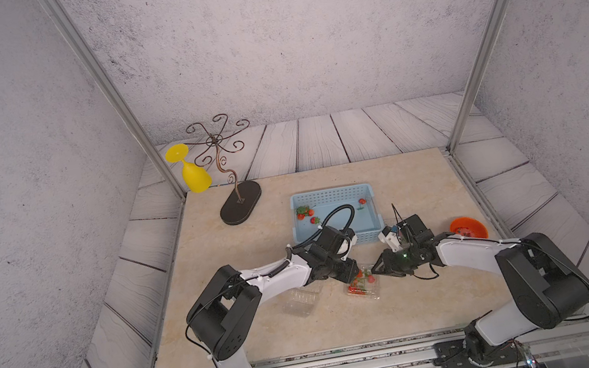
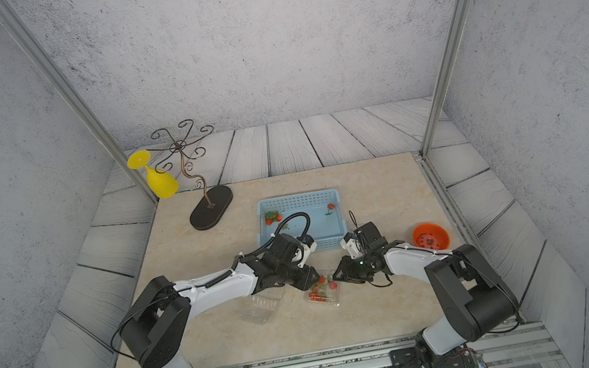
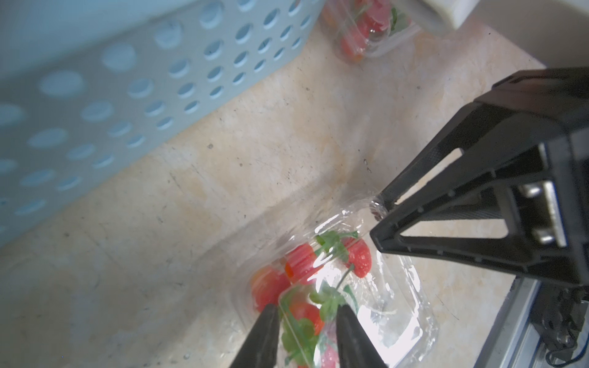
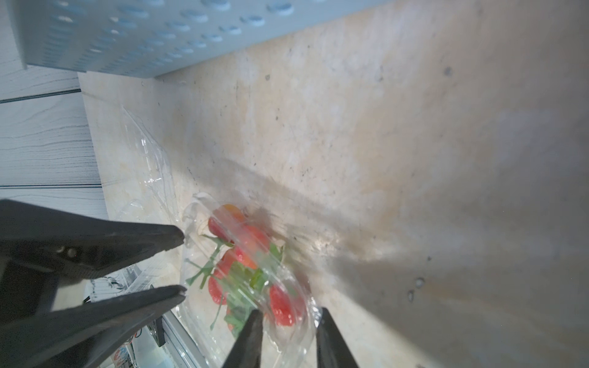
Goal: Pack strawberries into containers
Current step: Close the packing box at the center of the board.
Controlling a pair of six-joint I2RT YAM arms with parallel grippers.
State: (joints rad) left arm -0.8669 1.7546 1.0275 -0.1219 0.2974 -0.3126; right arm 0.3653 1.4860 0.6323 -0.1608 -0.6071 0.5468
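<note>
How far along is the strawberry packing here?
Done: one filled container beside the basket. In hand: left end effector opens at a second container, holding berries; right end effector straddles its rim. Left: about four strawberries in the basket, one empty container open.

Basket (image 3: 73, 60) blurred, cut by frame edge; far container (image 3: 382, 44) cropped; orange bowl (image 1: 453, 226) contents too small to tell

Left gripper (image 1: 356, 275) and right gripper (image 1: 373, 267) low, nose to nose; left fingers (image 3: 264, 334) opening, right fingers (image 4: 251, 334) apart.
</note>
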